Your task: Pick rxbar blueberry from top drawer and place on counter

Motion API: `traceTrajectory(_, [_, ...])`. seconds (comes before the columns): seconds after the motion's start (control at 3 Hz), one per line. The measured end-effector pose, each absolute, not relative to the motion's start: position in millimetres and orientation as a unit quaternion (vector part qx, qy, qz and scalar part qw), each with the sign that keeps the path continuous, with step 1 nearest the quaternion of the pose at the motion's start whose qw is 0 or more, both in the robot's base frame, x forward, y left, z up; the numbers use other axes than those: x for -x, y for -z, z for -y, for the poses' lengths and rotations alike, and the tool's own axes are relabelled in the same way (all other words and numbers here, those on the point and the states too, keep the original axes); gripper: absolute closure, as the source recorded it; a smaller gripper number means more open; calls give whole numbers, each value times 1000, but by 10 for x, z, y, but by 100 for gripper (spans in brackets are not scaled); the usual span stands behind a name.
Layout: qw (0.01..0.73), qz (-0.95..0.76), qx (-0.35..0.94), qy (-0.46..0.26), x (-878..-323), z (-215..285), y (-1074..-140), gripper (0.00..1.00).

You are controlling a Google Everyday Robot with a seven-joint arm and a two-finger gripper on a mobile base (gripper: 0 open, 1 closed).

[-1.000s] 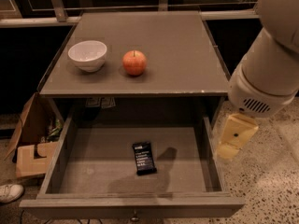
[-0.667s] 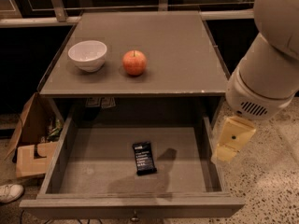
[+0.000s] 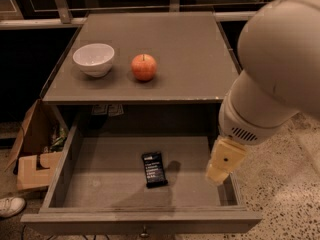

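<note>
The rxbar blueberry (image 3: 154,168) is a dark wrapper with white text, lying flat on the floor of the open top drawer (image 3: 100,179), near its middle. The counter (image 3: 190,54) is the grey cabinet top above the drawer. My gripper (image 3: 221,163) is a cream piece at the end of the large pale arm (image 3: 270,79). It hangs over the drawer's right side, to the right of the bar and apart from it. It holds nothing that I can see.
A white bowl (image 3: 94,59) and a red apple (image 3: 144,67) stand on the counter's left half. A cardboard box (image 3: 35,144) and a white shoe (image 3: 10,206) are on the floor at the left. The drawer knob (image 3: 144,231) is at the front.
The arm has swung left and a little down, bringing the gripper from beside the drawer's right wall to over its right side. The bar, bowl and apple have not moved.
</note>
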State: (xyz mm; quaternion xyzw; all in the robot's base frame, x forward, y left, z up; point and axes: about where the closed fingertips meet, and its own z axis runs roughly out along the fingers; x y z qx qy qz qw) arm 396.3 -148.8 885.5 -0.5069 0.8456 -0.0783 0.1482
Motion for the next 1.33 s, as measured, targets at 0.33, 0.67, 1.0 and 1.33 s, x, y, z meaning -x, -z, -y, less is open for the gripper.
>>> traceTrajectory(0.33, [156, -858, 478, 102, -4082, 1374, -8727, 0])
traceTrajectory(0.67, [152, -859, 479, 103, -4064, 1336, -8658, 0])
traceTrajectory(1.0, [159, -863, 457, 141, -4244, 936, -8357, 0])
traceTrajectory(1.33, [159, -863, 457, 141, -4244, 936, -8357, 0])
